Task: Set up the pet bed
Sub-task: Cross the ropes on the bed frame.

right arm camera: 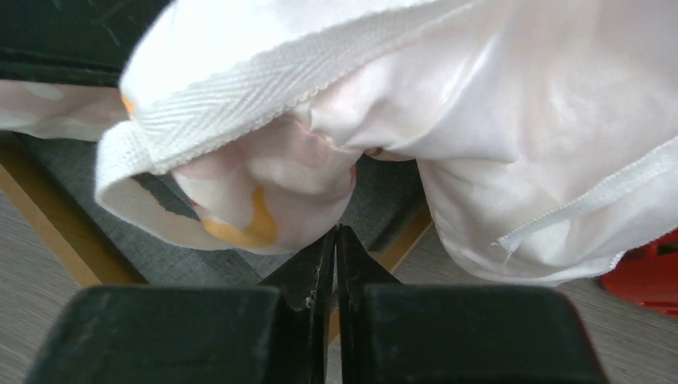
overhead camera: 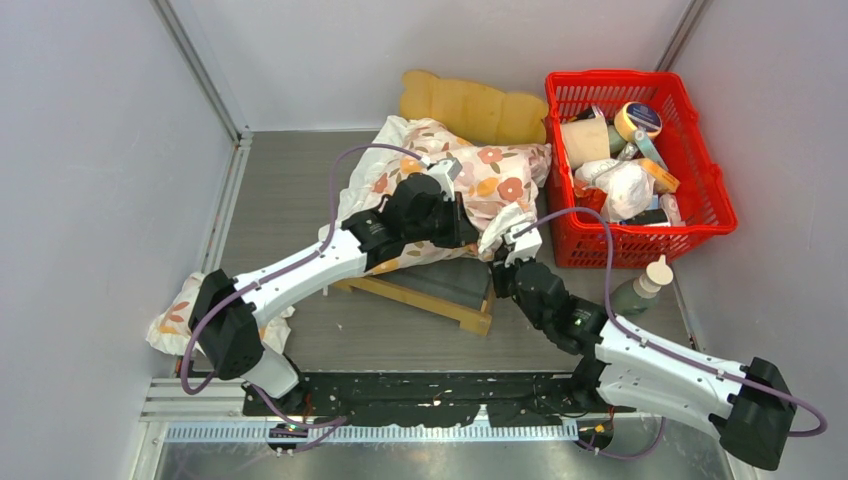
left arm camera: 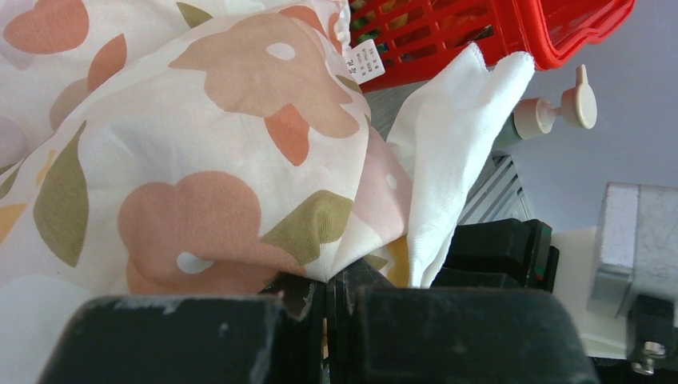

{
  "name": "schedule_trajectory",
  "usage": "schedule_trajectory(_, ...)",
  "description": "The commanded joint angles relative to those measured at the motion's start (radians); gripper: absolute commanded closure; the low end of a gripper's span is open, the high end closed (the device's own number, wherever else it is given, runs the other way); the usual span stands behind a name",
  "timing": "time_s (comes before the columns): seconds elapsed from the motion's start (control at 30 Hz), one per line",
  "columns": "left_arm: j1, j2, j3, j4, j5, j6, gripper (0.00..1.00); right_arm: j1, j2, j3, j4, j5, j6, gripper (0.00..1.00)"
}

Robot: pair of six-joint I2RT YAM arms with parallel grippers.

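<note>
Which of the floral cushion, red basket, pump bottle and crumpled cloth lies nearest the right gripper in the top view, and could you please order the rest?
1. floral cushion, at the right gripper jaws.
2. red basket, just to the right.
3. pump bottle, farther right.
4. crumpled cloth, far left by the left arm's base.

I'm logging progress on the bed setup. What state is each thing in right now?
pet bed: right way up, grey surface partly covered by the cushion.
floral cushion: crumpled, draped over the bed.
left gripper: shut on the floral cushion.
right gripper: jaws together at the cushion's white edge; grip unclear.
red basket: upright, full of items.
</note>
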Motion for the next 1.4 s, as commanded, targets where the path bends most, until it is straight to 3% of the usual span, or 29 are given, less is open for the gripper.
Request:
schedule_trajectory(0.0,0.006,-0.024,0.056,0.08,0.015,0.008,1.0,0.027,-0.044,0.066,-0.006,0.045,0.132,0.94)
schedule_trajectory(0.27,0.007,-0.038,0.055,0.071,0.028,0.017,1.0,0.102,-0.017,0.108,-0.101,0.13,0.221,0.95)
schedule_trajectory(0.73,0.006,-0.04,0.027,0.098,0.099,0.033,1.0,0.379,0.226,0.392,-0.652,0.569,0.704,0.95)
schedule_trajectory(0.87,0.006,-0.033,0.025,0.102,0.107,0.037,1.0,0.399,0.304,0.46,-0.855,0.649,0.918,0.95)
schedule_trajectory(1.03,0.007,-0.025,0.011,0.11,0.12,0.04,1.0,0.41,0.362,0.492,-0.981,0.688,1.065,0.95)
schedule_trajectory(1.27,0.007,-0.023,0.015,0.11,0.114,0.049,1.0,0.417,0.407,0.582,-1.089,0.745,1.096,0.95)
schedule_trajectory(1.37,0.007,-0.023,0.016,0.11,0.109,0.051,1.0,0.422,0.443,0.628,-1.208,0.769,1.215,0.95)
